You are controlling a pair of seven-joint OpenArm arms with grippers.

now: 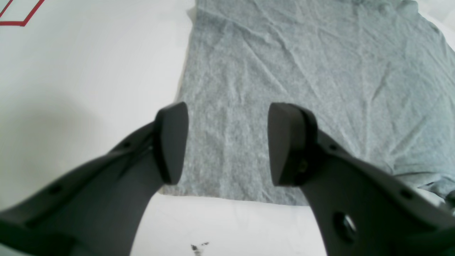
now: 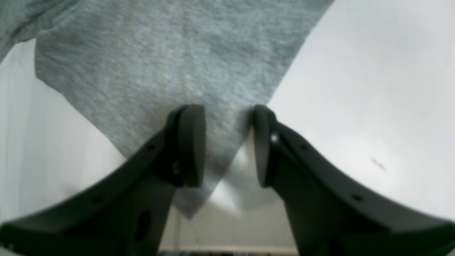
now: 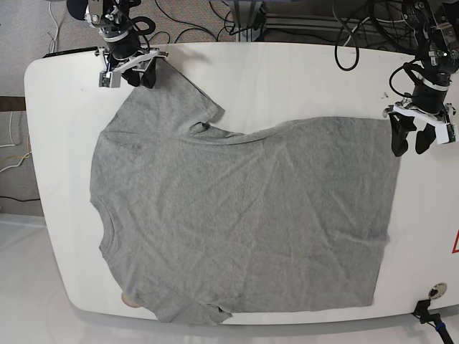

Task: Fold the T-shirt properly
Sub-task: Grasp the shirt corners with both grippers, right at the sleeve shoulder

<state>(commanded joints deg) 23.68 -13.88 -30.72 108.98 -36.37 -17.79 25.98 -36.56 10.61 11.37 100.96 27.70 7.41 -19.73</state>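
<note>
- Left wrist view: the left gripper (image 1: 227,144) hangs with its two dark fingers spread wide and nothing between them. Below it lies the wrinkled grey cotton T-shirt (image 1: 302,89), one straight edge running along the white table top (image 1: 89,78) and a corner of the cloth just under the left-hand pad (image 1: 172,142). A red outlined mark (image 1: 21,14) shows at the far corner of the table.
- Right wrist view: the right gripper (image 2: 227,145) is parted to a moderate gap, hovering over a pointed corner of the grey T-shirt (image 2: 170,64). The cloth tip runs down between the fingers; whether the pads (image 2: 192,145) touch the fabric cannot be told.
- Base view: the T-shirt (image 3: 244,222) lies spread flat on the white table (image 3: 287,79), a sleeve toward the upper left and the hem toward the right. The right gripper (image 3: 133,72) stands at that sleeve's end; the left gripper (image 3: 412,140) is just beside the upper right hem corner.
</note>
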